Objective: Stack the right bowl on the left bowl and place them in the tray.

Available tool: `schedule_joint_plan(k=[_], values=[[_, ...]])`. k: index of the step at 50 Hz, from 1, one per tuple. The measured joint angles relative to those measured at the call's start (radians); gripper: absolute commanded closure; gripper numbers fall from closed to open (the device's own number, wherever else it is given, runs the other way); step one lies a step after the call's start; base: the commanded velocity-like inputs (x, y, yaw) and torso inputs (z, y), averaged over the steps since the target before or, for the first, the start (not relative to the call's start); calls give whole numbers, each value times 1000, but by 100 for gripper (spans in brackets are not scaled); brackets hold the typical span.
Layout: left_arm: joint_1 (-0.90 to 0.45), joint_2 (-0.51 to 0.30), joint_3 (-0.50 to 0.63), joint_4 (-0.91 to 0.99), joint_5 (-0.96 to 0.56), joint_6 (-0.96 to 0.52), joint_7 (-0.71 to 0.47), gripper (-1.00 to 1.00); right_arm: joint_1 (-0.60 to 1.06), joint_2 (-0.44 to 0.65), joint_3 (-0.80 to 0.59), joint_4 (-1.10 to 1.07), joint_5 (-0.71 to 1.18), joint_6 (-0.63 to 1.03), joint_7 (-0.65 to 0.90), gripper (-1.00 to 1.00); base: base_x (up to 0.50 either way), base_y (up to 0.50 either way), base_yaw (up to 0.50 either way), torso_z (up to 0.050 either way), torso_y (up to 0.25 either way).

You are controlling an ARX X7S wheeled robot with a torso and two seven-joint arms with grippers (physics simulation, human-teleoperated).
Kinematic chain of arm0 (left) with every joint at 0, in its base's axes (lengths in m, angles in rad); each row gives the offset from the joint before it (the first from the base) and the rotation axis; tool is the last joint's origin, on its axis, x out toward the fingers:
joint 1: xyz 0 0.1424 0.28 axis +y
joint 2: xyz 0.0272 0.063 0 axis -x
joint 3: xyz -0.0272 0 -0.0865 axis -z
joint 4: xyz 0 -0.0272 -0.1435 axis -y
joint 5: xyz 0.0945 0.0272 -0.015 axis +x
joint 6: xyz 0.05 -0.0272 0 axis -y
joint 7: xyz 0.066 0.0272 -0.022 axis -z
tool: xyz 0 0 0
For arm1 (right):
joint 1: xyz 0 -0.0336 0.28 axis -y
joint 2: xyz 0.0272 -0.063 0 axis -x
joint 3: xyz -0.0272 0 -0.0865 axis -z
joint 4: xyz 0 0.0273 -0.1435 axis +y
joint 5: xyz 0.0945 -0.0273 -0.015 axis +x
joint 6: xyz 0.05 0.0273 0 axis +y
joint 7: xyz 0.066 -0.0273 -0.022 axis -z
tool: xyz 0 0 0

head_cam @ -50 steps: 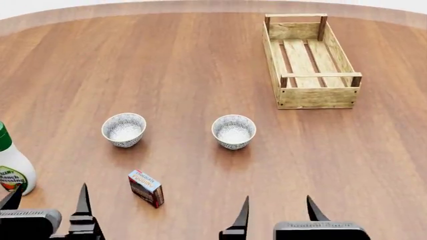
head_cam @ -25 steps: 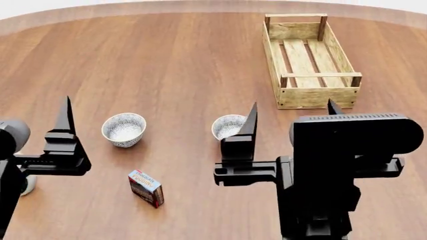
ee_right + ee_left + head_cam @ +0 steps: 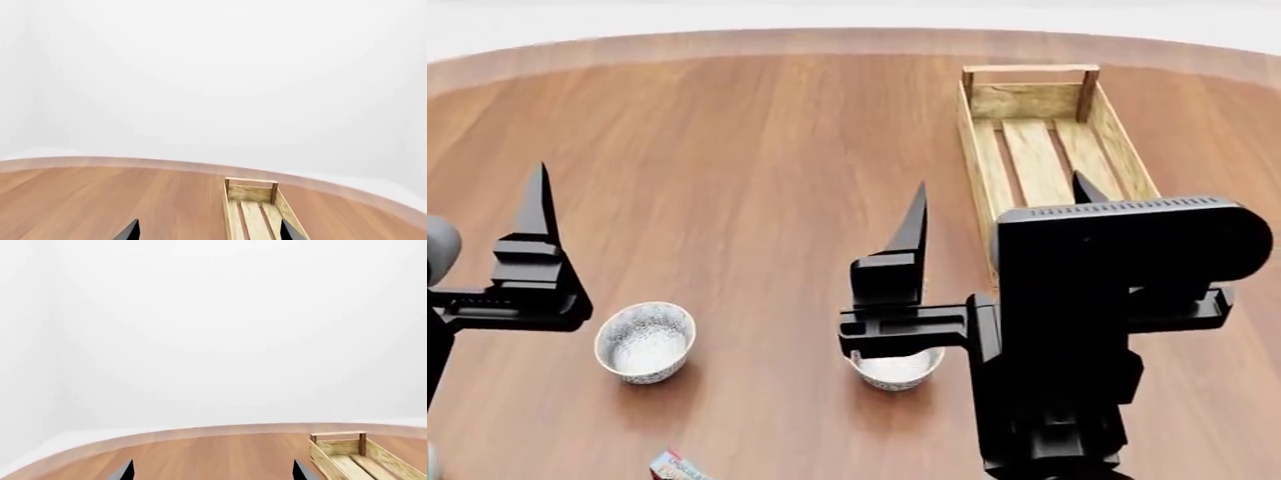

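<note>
Two small speckled white bowls stand on the wooden table. The left bowl is in full view. The right bowl is half hidden behind my right arm. The tray, a long light-wood slatted crate, lies at the far right, also seen as the tray and the tray. My right gripper is raised above the right bowl, open and empty. My left gripper is open and empty too, and one of its fingers rises left of the left bowl.
A small red-and-blue box peeks in at the bottom edge, in front of the left bowl. The round table's far rim curves across the back. My right arm's black body blocks the near right part of the table.
Both arms rose from the bottom edge to stand high in front of the bowls. Since half a second ago the bowls, box and tray have slid down in the head view.
</note>
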Motion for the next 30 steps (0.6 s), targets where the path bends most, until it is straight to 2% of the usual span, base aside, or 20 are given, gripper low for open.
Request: schedule_joint_plan(k=[30], values=[[-11, -18, 9, 6, -10, 5, -16, -100, 12, 6, -8, -2, 24, 9, 18, -100, 500, 0, 0, 0, 1]])
